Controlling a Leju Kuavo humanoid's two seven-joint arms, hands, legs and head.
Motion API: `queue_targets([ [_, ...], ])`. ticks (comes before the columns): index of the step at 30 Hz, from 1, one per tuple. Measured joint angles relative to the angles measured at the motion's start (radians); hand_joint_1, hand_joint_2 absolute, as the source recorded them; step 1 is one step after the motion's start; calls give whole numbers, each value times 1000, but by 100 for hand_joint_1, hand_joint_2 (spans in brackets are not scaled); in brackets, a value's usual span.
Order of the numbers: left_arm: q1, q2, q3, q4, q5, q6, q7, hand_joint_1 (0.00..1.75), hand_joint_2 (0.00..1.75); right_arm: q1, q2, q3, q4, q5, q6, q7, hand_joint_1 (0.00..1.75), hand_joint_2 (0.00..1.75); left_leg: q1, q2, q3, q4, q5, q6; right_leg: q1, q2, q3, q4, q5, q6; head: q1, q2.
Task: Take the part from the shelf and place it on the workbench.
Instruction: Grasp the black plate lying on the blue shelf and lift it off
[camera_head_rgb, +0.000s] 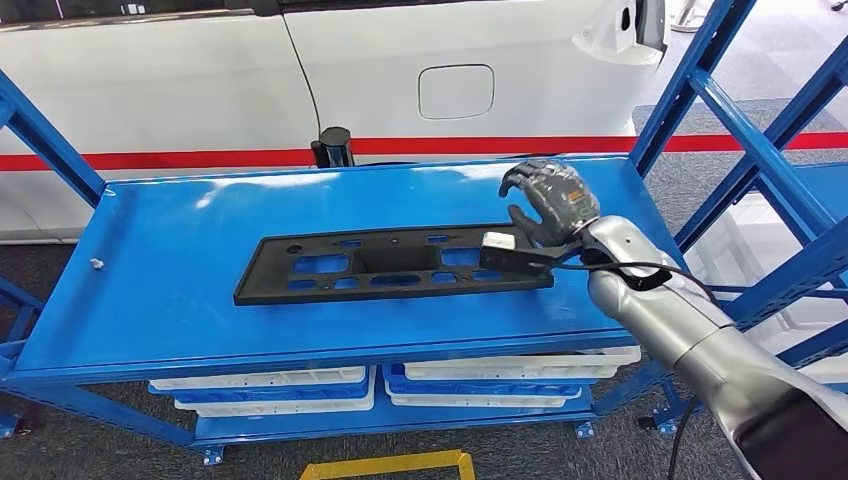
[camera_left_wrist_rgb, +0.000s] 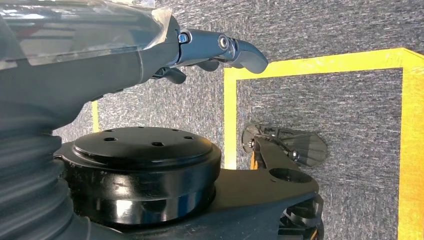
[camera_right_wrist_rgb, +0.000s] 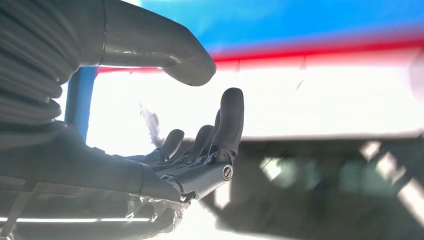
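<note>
Part (camera_head_rgb: 390, 265) is lying flat on the blue workbench (camera_head_rgb: 160, 290), long axis running left-right across the surface, roughly centred and a bit toward the right. Right hand (camera_head_rgb: 548, 203) is sitting at the part's right end, just beside and slightly far of it, fingers spread and holding nothing; I can't tell from the head view whether it's touching the end, and the right wrist view is showing the fingers (camera_right_wrist_rgb: 227, 130) apart with the white car blurred past them. Left hand (camera_left_wrist_rgb: 220, 50) is hanging over the floor, fingers looking loosely extended with nothing in them, so the right is the nearer one; judging placement done, the next move looks like pulling straight off to the right without dragging the part.
</note>
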Motion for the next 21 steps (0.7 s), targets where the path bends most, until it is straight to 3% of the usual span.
queue_targets([
  [11, 0, 0, -11, 0, -4, -10, -9, 0, 175, -297, -46, -390, 170, -64, -41, -66, 175, 175, -1, -2, -4, 0, 1, 1, -1, -1, -3, 0, 0, 0, 0, 0],
  [21, 0, 0, -12, 0, 2, -14, -23, 0, 175, -355, -68, -510, 213, -84, -47, -99, 175, 175, -1, 0, -4, 0, 1, 1, -1, -1, -3, 0, 0, 0, 0, 0],
])
